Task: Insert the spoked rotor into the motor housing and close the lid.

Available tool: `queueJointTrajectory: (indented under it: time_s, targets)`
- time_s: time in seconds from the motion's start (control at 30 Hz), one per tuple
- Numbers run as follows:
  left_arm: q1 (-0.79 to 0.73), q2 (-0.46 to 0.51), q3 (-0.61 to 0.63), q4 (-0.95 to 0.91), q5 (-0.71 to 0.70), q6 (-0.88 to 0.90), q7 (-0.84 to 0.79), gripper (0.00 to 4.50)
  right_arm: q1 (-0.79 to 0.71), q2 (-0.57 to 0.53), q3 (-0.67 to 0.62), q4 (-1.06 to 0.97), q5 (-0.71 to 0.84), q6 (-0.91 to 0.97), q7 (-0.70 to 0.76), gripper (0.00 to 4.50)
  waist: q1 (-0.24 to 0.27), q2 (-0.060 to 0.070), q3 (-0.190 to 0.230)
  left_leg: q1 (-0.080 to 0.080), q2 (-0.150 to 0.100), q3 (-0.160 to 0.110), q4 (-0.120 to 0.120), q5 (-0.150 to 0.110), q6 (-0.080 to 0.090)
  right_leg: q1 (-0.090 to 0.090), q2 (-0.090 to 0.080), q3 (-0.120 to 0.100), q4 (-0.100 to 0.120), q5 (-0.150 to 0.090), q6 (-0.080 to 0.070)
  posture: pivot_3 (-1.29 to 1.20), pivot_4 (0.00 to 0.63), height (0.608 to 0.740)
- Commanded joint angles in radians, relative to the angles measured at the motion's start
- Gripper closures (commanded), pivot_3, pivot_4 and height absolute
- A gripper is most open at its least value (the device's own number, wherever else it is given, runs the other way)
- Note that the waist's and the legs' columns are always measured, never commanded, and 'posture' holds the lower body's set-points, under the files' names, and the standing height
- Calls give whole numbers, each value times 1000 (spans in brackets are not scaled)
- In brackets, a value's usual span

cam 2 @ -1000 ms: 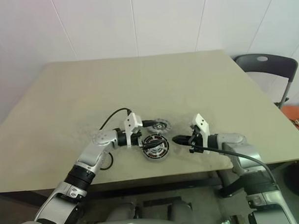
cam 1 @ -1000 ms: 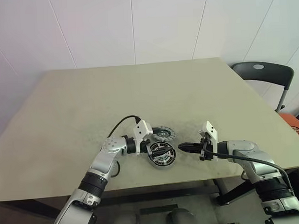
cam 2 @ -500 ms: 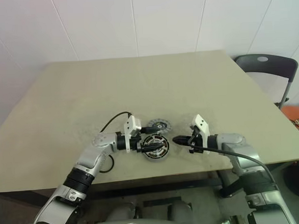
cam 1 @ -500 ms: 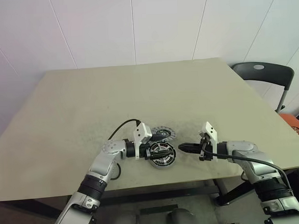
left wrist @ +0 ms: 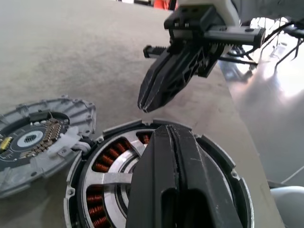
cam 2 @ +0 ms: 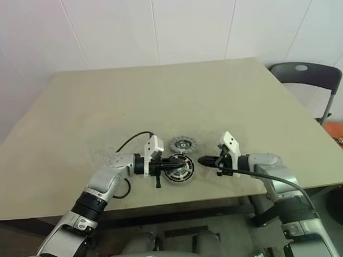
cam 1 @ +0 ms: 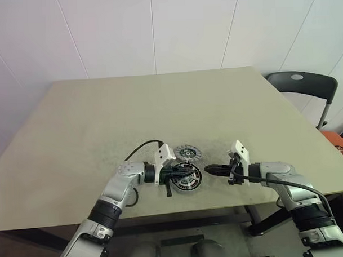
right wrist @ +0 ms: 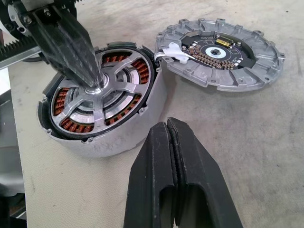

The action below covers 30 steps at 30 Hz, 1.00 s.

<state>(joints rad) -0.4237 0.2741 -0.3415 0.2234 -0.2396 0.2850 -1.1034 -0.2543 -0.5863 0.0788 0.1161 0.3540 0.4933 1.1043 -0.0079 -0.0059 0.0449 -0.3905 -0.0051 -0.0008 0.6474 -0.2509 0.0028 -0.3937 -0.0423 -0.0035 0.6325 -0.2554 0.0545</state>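
Note:
The motor housing (right wrist: 118,137) sits near the table's front edge, with copper windings showing between the arms of the spoked rotor (right wrist: 124,92), which lies inside it. My left gripper (cam 1: 190,171) is shut, and its fingertips (right wrist: 90,78) rest on the rotor's central hub. The lid (cam 1: 187,153) lies just behind the housing with its inner side up, its rim almost touching the housing. My right gripper (cam 1: 207,169) is shut and empty, hovering level just right of the housing, its tips pointing at the housing.
The beige table (cam 1: 159,106) stretches away behind the parts. Its front edge runs close below the housing. A dark chair (cam 1: 302,84) stands off the back right corner. A black cable (cam 1: 139,147) loops from my left wrist.
My left gripper has gone from wide open over the housing to shut, and its tips now sit on the rotor's hub. The right gripper, the housing and the lid have stayed put.

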Motion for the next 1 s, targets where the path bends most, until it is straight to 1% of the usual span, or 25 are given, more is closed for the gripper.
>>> queueJointTrajectory:
  time_s: [0.03,0.13,0.27,0.4,0.53,0.63,0.73,0.93,1.0]
  targets:
    - [-37,38,-64,-15,64,53,-24,4473,-26,8,1,-10,3,-15,0,4500,-2,0,0,0,0,0,0,0,0,0,0,0,0,0,0,0,0,740]
    - [-62,44,-89,-15,91,78,-8,4473,-28,9,1,-8,4,-16,0,4500,-2,0,0,1,0,0,0,0,0,1,0,0,0,0,0,0,0,740]
    - [-64,40,-95,-19,93,121,10,4473,-25,5,-4,-11,6,-16,-1,4500,-2,0,0,2,0,0,0,0,0,3,0,0,0,0,0,0,0,740]
    - [-56,25,-73,-10,99,69,55,4473,-24,0,-16,-24,14,-13,-2,4500,-1,0,-1,3,0,0,0,0,0,4,-1,0,0,0,0,0,0,740]
    - [-34,-12,58,-24,8,16,108,4473,-58,-6,-45,-76,41,-5,-10,4500,-3,1,0,3,0,0,1,0,0,3,-1,0,0,0,0,0,0,740]
    - [-4,-12,122,-37,-6,-20,156,4473,-75,-23,-39,-137,47,0,-1,4500,-3,1,0,2,1,0,0,0,0,1,-2,0,1,0,1,0,0,740]
    - [33,11,153,-28,6,-99,166,4473,-87,-69,3,-203,26,0,41,4500,0,1,0,1,1,-1,-1,0,0,0,-1,0,1,2,3,0,0,740]
    - [117,61,207,-100,-58,-92,122,4473,-129,-224,158,-252,-137,-111,157,4500,-1,1,0,0,0,0,0,0,0,0,-2,0,1,0,0,0,0,740]
    - [143,81,216,-118,-65,-93,113,4500,-150,-260,194,-251,-181,-153,189,4095,-1,1,0,0,0,1,1,0,0,0,-3,0,0,0,0,0,0,740]
